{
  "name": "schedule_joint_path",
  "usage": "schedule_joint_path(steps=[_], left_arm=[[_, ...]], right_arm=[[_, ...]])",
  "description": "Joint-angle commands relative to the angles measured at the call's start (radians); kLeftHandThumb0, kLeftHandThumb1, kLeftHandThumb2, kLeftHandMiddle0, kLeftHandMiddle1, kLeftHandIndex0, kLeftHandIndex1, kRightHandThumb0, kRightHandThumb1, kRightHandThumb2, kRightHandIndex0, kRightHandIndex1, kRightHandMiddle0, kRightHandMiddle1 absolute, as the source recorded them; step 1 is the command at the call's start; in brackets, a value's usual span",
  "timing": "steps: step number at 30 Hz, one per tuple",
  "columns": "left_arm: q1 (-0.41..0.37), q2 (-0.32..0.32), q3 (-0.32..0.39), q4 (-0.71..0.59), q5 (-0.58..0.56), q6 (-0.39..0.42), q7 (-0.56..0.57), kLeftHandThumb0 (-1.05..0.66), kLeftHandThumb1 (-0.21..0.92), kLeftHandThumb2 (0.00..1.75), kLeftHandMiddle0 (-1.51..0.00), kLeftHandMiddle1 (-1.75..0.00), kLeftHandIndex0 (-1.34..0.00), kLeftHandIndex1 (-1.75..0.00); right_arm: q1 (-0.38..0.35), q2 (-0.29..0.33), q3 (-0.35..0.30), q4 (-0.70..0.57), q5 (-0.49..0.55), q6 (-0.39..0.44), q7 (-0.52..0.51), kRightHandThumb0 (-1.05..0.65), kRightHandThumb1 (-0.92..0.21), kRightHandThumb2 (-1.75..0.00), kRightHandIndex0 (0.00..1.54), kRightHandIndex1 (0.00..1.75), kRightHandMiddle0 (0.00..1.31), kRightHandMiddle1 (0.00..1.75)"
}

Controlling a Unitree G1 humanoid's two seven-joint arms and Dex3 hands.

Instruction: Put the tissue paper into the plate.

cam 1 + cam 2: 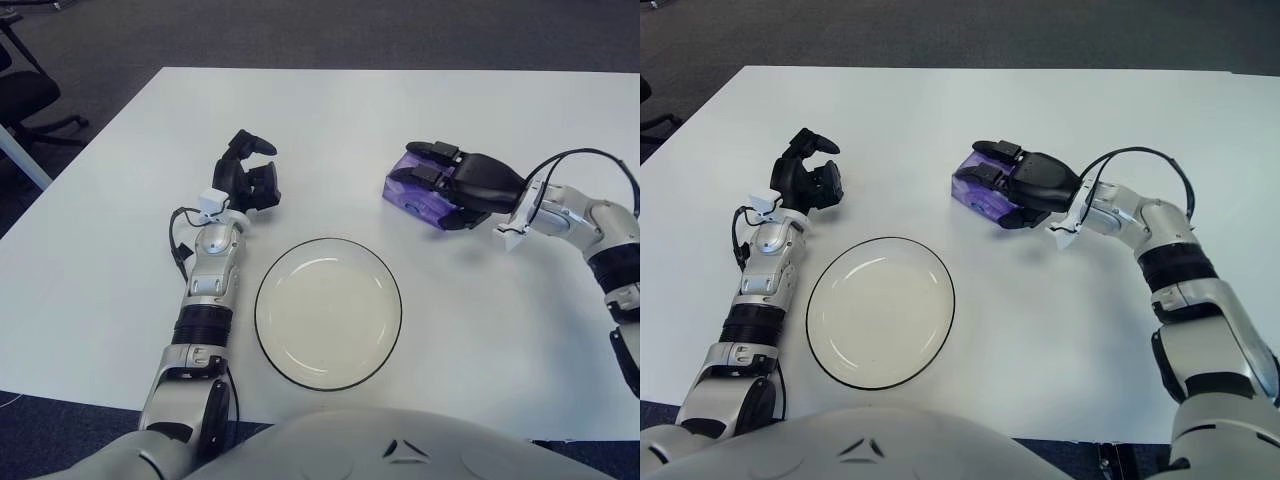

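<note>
Plate [328, 312] bare, right hand [455, 185] gripping tissue pack [405, 192]

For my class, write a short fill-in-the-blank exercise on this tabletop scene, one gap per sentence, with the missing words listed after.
1. The robot's right hand is closed on the ______ tissue pack.
2. The plate holds ______.
3. The tissue pack shows to the upper ______ of the plate.
4. The left hand, holding nothing, shows to the upper ______ of the plate.

Missing words: purple; nothing; right; left
</note>
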State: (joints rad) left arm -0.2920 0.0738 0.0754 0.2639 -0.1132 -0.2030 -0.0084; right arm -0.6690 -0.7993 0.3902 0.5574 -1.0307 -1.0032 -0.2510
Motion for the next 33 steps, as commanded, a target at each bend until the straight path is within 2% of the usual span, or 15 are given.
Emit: schedule_joint_path(steps=[1, 9, 13, 19, 28, 30, 33], left_arm=[[0.132, -0.062, -0.014, 0.054, 0.004, 0.012, 0.012, -0.45, 0.41, 1.2, -1.3, -1.75, -0.54, -1.75], [0.132, -0.061, -0.015, 0.054, 0.003, 0.016, 0.011, -0.46, 0.39, 1.23, -1.3, -1.75, -0.56, -1.75], [0.131, -0.059, -0.015, 0.057, 0.003, 0.016, 0.009, -0.46, 0.38, 1.24, -1.3, -1.75, -0.56, -1.75], [0.131, -0.059, -0.016, 0.055, 0.007, 0.017, 0.013, -0.46, 0.38, 1.24, -1.3, -1.75, -0.57, -1.75], [0.137, -0.063, -0.019, 0.052, 0.012, 0.011, 0.018, -0.46, 0.38, 1.25, -1.29, -1.75, -0.57, -1.75], [0.137, -0.065, -0.02, 0.052, 0.013, 0.01, 0.019, -0.46, 0.38, 1.25, -1.29, -1.75, -0.57, -1.75], [0.139, -0.066, -0.021, 0.051, 0.013, 0.009, 0.021, -0.46, 0.38, 1.24, -1.29, -1.75, -0.57, -1.75]], right_arm=[[-0.011, -0.049, 0.049, 0.018, -0.128, 0.036, -0.12, -0.92, -0.92, -1.17, 0.15, 0.09, 0.0, 0.38], [-0.017, -0.064, 0.089, 0.009, -0.251, 0.163, -0.389, -0.83, -0.92, -1.17, 0.12, 0.07, 0.0, 0.45], [-0.053, -0.076, 0.141, -0.001, -0.39, 0.301, -0.628, -0.77, -0.92, -1.12, 0.1, 0.06, 0.0, 0.48], [-0.098, -0.087, 0.187, 0.046, -0.461, 0.38, -0.806, -0.72, -0.92, -1.07, 0.09, 0.05, 0.0, 0.5], [-0.136, -0.116, 0.226, 0.083, -0.463, 0.411, -0.968, -0.69, -0.92, -1.02, 0.08, 0.04, 0.0, 0.52], [-0.136, -0.119, 0.225, 0.088, -0.449, 0.415, -0.981, -0.7, -0.92, -1.02, 0.08, 0.05, 0.0, 0.53], [-0.123, -0.118, 0.2, 0.098, -0.375, 0.383, -0.939, -0.73, -0.92, -1.03, 0.08, 0.05, 0.0, 0.54]])
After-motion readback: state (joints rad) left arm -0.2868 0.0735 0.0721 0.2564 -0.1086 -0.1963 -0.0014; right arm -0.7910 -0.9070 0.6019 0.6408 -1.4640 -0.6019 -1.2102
